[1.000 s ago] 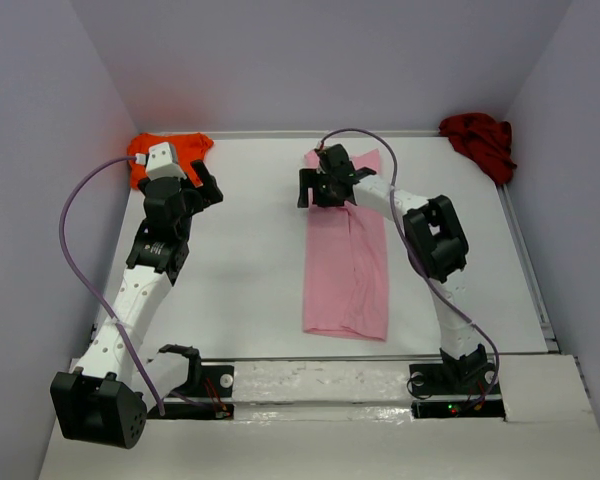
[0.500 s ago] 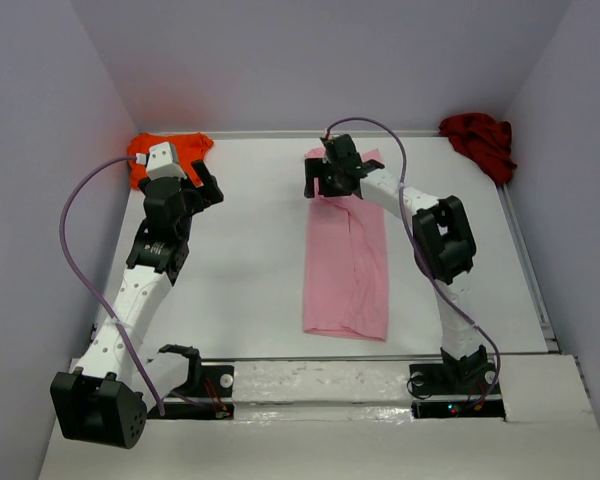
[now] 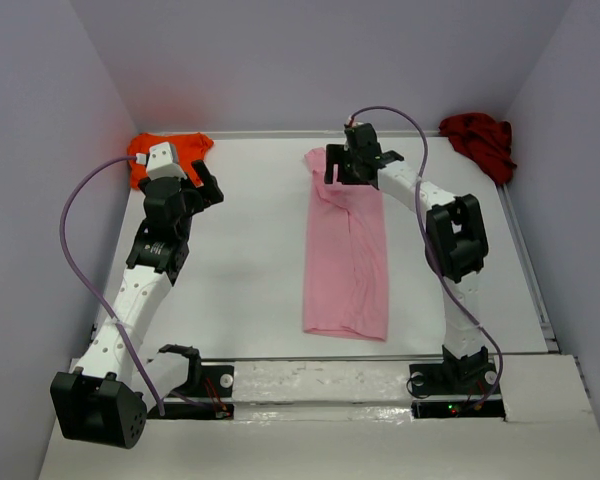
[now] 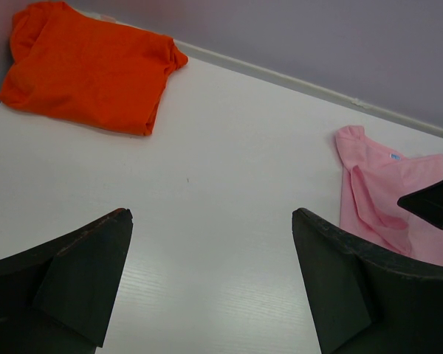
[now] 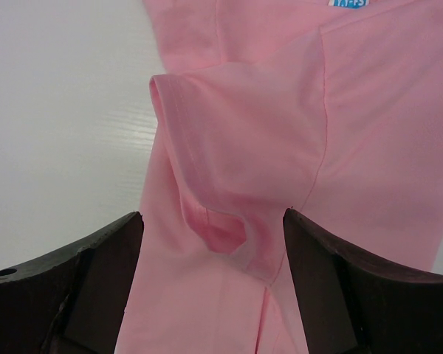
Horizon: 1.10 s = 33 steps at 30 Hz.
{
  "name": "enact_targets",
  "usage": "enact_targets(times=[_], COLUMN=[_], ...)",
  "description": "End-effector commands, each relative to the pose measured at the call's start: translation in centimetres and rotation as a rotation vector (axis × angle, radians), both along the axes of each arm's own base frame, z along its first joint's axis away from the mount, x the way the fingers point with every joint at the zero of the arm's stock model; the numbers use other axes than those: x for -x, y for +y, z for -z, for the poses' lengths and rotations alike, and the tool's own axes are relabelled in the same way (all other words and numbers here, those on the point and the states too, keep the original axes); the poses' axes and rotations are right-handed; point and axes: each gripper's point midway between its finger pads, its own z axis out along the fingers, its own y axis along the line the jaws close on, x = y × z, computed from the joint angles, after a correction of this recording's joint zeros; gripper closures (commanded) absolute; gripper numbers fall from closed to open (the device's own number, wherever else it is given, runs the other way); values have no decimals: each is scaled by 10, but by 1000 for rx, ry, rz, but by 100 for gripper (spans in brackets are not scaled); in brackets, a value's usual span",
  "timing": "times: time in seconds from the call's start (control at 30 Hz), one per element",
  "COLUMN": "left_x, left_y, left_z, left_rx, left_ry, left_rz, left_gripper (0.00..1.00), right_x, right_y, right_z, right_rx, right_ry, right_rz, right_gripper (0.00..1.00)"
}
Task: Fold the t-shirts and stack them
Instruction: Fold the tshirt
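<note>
Of 3 t-shirts, 1 appears finished: the orange t-shirt [image 3: 170, 150] lies folded at the far left corner of the table [image 3: 250, 260]. The pink t-shirt [image 3: 350, 260] lies mid-table as a long strip, sides turned in, not yet folded crosswise. The dark red t-shirt [image 3: 478, 140] sits crumpled at the far right corner. Nothing is stacked. The right gripper [image 5: 212, 215] hovers spread over the pink sleeve, pinching nothing; the left gripper [image 4: 213, 221] hangs spread wide and empty.

No readable text; blue tag [image 5: 348, 3] on pink t-shirt [image 5: 244, 147] illegible.
</note>
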Motion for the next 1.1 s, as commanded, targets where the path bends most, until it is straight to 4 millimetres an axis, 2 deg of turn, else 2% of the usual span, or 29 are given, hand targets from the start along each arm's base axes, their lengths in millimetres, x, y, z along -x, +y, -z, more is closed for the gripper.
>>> enact_targets(times=[0.0,0.1,0.47,0.77,0.93,1.07], left_x=[-5,-5,-5,-4,-4,-4], left_y=[-1,-1,1,1,1,1], left_z=[-28,-28,-28,-29,-29,-30], left_rx=[19,21,24,23,25,26], left_ry=[-77,-77,-79,-80,-82,-83], left_rz=[3,4,-1,1,-1,2], left_gripper=[1,1,1,1,1,1], right_x=[4,10,23,14,12,9], right_y=[5,13,10,22,25,23], right_z=[7,16,43,61,52,33], right_rx=[-13,-45,-48,-81,-97,-94], right_ry=[14,48,97,94,82,50], right_rz=[-3,-32,-22,-52,-57,-58], right_gripper=[18,18,18,18,18,18])
